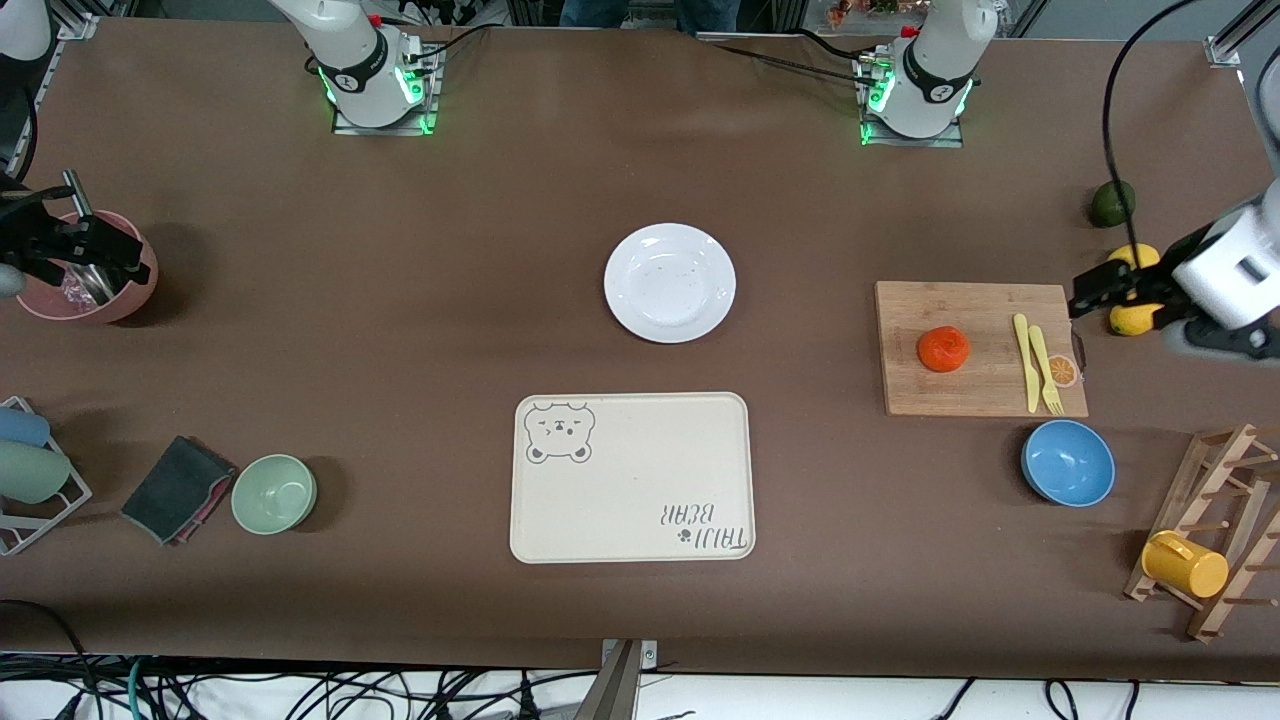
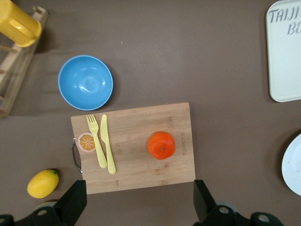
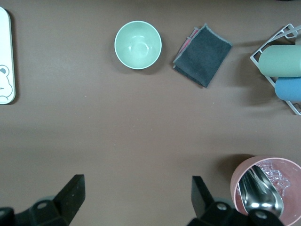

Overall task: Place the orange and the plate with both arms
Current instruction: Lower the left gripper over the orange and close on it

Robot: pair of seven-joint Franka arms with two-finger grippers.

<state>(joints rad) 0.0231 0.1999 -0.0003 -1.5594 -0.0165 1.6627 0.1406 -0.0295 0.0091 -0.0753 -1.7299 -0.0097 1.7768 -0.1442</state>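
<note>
On the wooden cutting board (image 1: pixel 980 347), toward the left arm's end of the table (image 1: pixel 400 330), lies the orange (image 1: pixel 943 349), beside a yellow knife and fork (image 1: pixel 1036 362). The white plate (image 1: pixel 669 282) sits empty mid-table, farther from the front camera than the bear tray (image 1: pixel 632 477). The left end effector (image 2: pixel 136 200) hangs open above the board's edge, and the right end effector (image 3: pixel 136 195) hangs open over bare table beside the pink cup (image 1: pixel 90 280).

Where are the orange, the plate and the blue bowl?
orange (image 1: pixel 943 349), front view, middle of the fruit.
plate (image 1: pixel 669 282), front view, bare centre.
blue bowl (image 2: pixel 85 82), left wrist view, inside bottom.
</note>
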